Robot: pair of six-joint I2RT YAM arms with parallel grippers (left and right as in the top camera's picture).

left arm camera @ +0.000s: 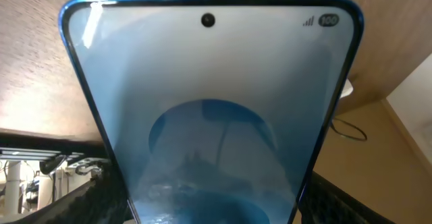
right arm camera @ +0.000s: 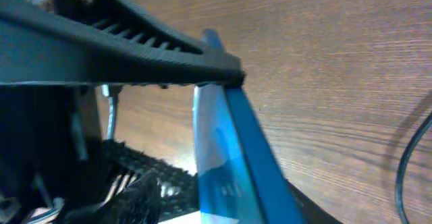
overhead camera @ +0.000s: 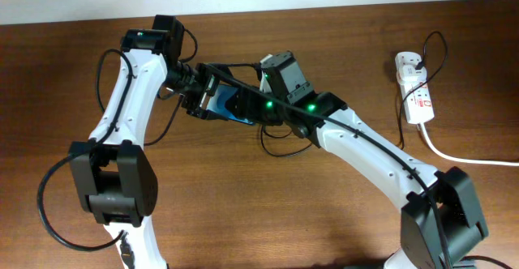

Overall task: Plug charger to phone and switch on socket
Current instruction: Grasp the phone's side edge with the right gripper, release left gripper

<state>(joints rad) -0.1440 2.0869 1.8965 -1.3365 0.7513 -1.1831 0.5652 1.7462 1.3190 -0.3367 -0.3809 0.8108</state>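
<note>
The phone (overhead camera: 231, 107), with its bright blue screen, is held off the table at the centre back. My left gripper (overhead camera: 209, 99) is shut on its left end; the screen (left arm camera: 209, 102) fills the left wrist view, with my fingers (left arm camera: 212, 207) on both sides. My right gripper (overhead camera: 259, 111) is at the phone's right end. In the right wrist view the phone (right arm camera: 229, 156) runs edge-on between my fingers (right arm camera: 270, 136), which are still closing on it. The charger, a thin black cable (overhead camera: 402, 127), leaves the socket (overhead camera: 415, 91) at the back right and loops (overhead camera: 274, 149) under my right arm. Its plug tip is hidden.
The socket's thick white cord (overhead camera: 462, 157) runs off to the right edge. Both arms cross the middle of the brown wooden table (overhead camera: 243, 204), their own black cables hanging beside them. A pale wall edge lies along the back.
</note>
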